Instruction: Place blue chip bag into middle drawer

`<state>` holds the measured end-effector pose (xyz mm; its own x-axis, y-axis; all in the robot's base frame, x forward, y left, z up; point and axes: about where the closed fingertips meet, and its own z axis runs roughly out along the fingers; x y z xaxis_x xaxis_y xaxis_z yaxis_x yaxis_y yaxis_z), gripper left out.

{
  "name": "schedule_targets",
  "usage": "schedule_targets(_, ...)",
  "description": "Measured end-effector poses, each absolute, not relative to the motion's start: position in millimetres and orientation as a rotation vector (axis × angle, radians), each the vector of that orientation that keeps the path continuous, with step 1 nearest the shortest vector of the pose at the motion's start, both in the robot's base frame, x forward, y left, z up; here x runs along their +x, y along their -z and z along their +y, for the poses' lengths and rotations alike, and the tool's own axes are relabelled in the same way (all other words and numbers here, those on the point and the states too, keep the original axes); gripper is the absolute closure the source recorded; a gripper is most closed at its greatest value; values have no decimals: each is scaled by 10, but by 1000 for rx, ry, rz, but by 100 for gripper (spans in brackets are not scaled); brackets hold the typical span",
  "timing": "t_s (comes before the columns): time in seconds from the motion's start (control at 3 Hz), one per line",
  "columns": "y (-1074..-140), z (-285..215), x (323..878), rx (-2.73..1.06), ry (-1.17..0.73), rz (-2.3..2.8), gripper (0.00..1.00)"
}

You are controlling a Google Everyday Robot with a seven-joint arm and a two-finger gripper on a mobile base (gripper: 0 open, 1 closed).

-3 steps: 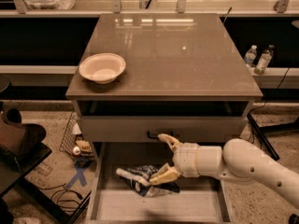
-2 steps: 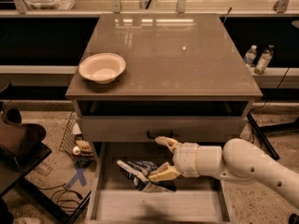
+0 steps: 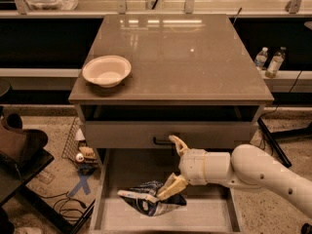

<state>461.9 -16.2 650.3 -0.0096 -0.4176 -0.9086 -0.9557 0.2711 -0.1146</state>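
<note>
The blue chip bag (image 3: pixel 152 202) is a crinkled dark-blue foil bag with white print. It lies low in the middle drawer (image 3: pixel 207 214), a wide shallow tray pulled out under the cabinet, left of the tray's centre. My gripper (image 3: pixel 167 167) reaches in from the right on a white arm, above the tray. Its jaws stand apart: the lower finger (image 3: pixel 171 185) rests against the top of the bag, and the upper finger (image 3: pixel 178 144) points up near the black handle (image 3: pixel 162 141) of the grey drawer front above.
A white bowl (image 3: pixel 107 70) sits on the cabinet top (image 3: pixel 195 57) at the left. Two bottles (image 3: pixel 269 62) stand on the right ledge. A wire basket of clutter (image 3: pixel 80 147) and a dark chair (image 3: pixel 19 147) are on the floor at left.
The blue chip bag has dropped from beside the lower finger to the drawer floor. The gripper and arm have hardly moved.
</note>
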Motion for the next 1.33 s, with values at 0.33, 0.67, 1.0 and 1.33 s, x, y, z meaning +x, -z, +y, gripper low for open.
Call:
schedule_targets(0.33,-6502,-147,4614,-1303,-715,1592,14)
schedule_targets(0.67,-6502,-132,4610,-1306,-718,1590,37)
schedule_targets(1.0,-6471,-147,4615,-1314,-705,1600,60)
schedule_targets(1.33,-6450,-129,4624,-1339,-681,1613,83)
